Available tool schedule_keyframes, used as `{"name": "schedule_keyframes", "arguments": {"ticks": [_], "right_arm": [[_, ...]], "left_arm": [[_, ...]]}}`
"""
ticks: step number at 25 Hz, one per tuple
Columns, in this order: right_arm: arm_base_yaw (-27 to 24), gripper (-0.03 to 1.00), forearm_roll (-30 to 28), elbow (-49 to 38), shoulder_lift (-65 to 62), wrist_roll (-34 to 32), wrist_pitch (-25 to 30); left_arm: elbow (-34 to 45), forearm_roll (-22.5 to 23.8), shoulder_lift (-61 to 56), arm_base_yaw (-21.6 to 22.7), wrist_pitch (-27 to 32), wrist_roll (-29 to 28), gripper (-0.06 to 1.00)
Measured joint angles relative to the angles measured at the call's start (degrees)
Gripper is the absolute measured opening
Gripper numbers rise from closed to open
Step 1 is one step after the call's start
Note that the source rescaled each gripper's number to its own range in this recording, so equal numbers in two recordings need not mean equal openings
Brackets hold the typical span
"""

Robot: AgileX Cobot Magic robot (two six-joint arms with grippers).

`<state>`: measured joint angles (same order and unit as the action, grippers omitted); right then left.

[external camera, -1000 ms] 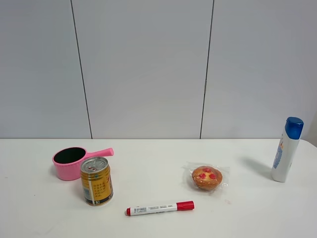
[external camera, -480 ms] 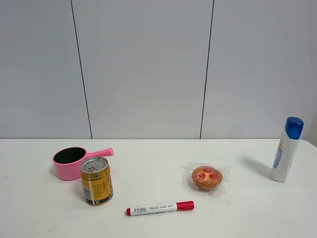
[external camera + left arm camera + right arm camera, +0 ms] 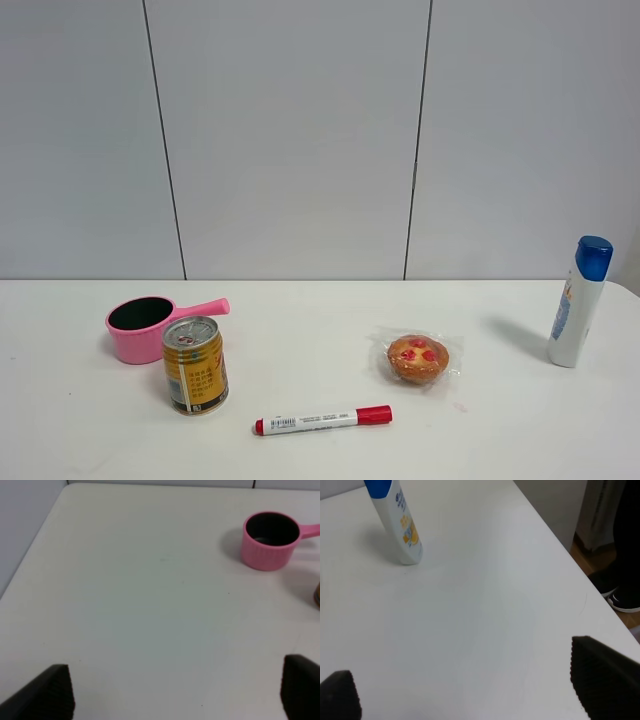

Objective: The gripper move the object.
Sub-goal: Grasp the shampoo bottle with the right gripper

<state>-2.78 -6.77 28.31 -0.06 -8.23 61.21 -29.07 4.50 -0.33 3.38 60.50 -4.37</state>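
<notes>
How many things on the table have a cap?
2. The marker, red cap, lies at the front near the middle; the bottle, blue cap, stands far right. None seems hidden.

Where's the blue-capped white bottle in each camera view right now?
Exterior high: the bottle stands upright at the far right of the table.
Left wrist: not in it; the pink cup shows instead.
Right wrist: the bottle stands ahead of the right gripper, apart from it.
Shared landmark: the white table; the pink cup links exterior and left wrist.
</notes>
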Motion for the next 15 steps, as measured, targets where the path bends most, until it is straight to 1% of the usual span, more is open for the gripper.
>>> {"name": "schedule_keyframes", "arguments": {"ticks": [7, 9, 12, 15], "right_arm": [[0.00, 0.86, 0.89, 0.00, 0.00, 0.83, 0.00], [0.00, 0.86, 2.34, 0.00, 0.00, 2.99, -0.05], [0.00, 0.86, 4.52, 0.39, 0.00, 8.23, 0.00], [0.00, 0.86, 4.91, 4.72, 3.83, 13.17, -0.20]], "left_arm": [[0.00, 0.00, 0.00, 0.00, 0.00, 0.00, 1.00], [0.00, 0.00, 0.00, 0.00, 0.00, 0.00, 1.00], [0.00, 0.00, 0.00, 0.00, 0.00, 0.00, 1.00], [0.00, 0.00, 0.00, 0.00, 0.00, 0.00, 1.00]]}}
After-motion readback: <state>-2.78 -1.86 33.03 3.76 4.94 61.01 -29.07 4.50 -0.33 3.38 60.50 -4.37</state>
